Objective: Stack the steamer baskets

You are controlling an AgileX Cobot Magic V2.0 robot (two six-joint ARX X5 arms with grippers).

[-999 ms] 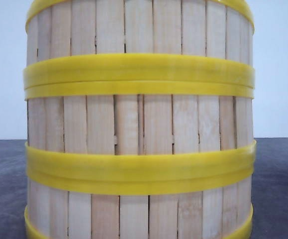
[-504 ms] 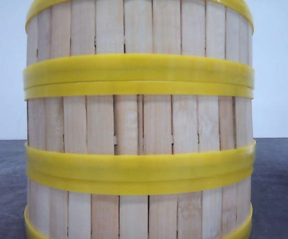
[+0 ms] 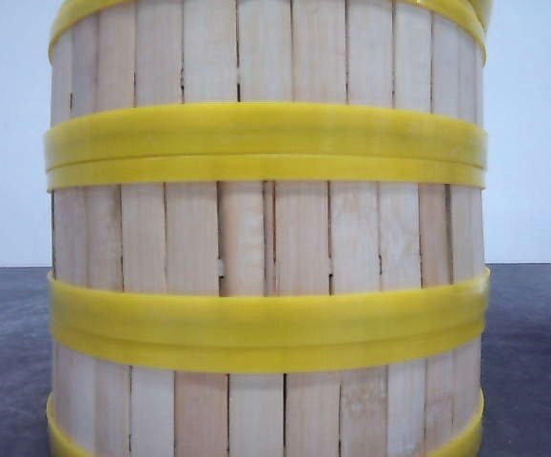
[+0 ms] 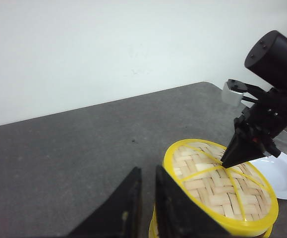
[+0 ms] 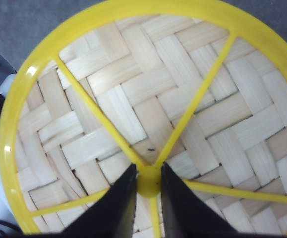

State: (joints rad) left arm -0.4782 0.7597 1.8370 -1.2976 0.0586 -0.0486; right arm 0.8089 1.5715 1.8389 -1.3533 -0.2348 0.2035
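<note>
My right gripper (image 5: 147, 186) hangs straight over the top basket (image 5: 148, 114), its two black fingers (image 5: 118, 203) only a narrow gap apart, straddling the yellow hub where the spokes meet; I cannot tell whether they actually pinch it. From the left wrist camera I see the same gripper (image 4: 231, 161) with its tips down on the woven floor of that basket (image 4: 222, 193). My left gripper (image 4: 145, 198) sits well back from the stack, fingers (image 4: 170, 213) nearly together and holding nothing.

The steamer baskets (image 3: 265, 238) stand as one upright column, round axis vertical, woven face of the top one turned upward. In the front view the stack fills nearly the whole frame, slats running vertically between yellow rims (image 3: 265, 143), and blocks my sight of both arms. It rests on the dark grey table (image 4: 59, 163). A white plate (image 4: 282, 176) lies near the stack, on the far side from my left gripper, against a plain white wall (image 4: 108, 49).
</note>
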